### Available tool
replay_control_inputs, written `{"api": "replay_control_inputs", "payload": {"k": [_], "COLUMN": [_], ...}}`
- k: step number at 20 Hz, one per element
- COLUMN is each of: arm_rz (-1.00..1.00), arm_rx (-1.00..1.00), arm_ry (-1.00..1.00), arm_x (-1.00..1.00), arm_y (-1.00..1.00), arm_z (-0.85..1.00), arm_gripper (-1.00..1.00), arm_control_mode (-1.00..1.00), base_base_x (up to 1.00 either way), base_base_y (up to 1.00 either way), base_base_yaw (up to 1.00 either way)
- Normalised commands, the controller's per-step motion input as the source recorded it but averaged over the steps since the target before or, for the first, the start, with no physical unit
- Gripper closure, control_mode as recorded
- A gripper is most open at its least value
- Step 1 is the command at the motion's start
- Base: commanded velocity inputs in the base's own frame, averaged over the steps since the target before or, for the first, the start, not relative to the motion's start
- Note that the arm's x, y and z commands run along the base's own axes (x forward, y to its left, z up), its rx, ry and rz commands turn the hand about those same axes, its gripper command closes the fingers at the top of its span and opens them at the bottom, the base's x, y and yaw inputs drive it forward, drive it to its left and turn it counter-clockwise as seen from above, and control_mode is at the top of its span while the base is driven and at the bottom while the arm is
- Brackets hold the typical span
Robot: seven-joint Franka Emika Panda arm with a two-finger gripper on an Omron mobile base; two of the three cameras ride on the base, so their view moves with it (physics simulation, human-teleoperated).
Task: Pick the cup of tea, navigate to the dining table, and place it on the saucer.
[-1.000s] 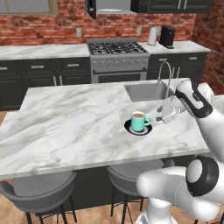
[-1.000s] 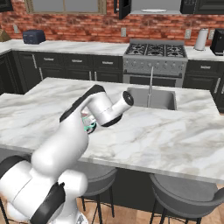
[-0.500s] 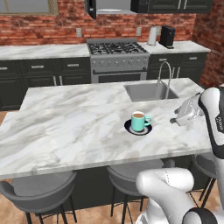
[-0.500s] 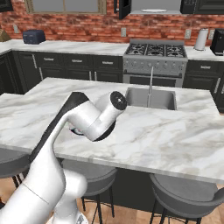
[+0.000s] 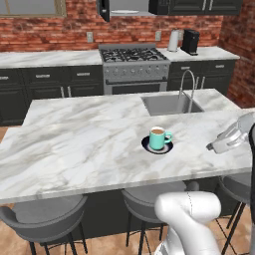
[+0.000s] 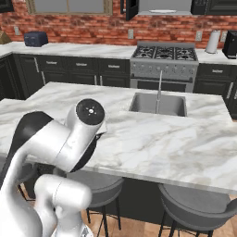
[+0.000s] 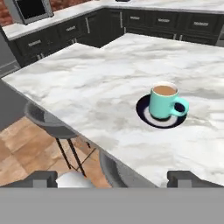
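Teal cup of tea stands upright on black saucer; gripper spread wide, empty

A steel stove with black burner grates stands against the red brick wall, flanked by dark cabinets under a marbled counter. A sink with a tall curved faucet is let into the island top. On the far counter to the right sit a pale canister and a black appliance, possibly a coffee maker. A dark toaster rests at the far left. Grey round stools line the near edge over a terracotta floor.
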Motion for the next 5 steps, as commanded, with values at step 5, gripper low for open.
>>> {"api": "replay_control_inputs", "payload": {"k": [5], "arm_rz": [-0.16], "arm_rx": [-0.03], "arm_ry": [0.08], "arm_x": [-1.00], "arm_y": [0.20], "arm_z": [0.31], "arm_gripper": [-1.00], "arm_control_mode": [-1.00], "base_base_x": [0.00], "base_base_y": [0.00], "base_base_yaw": [0.00]}}
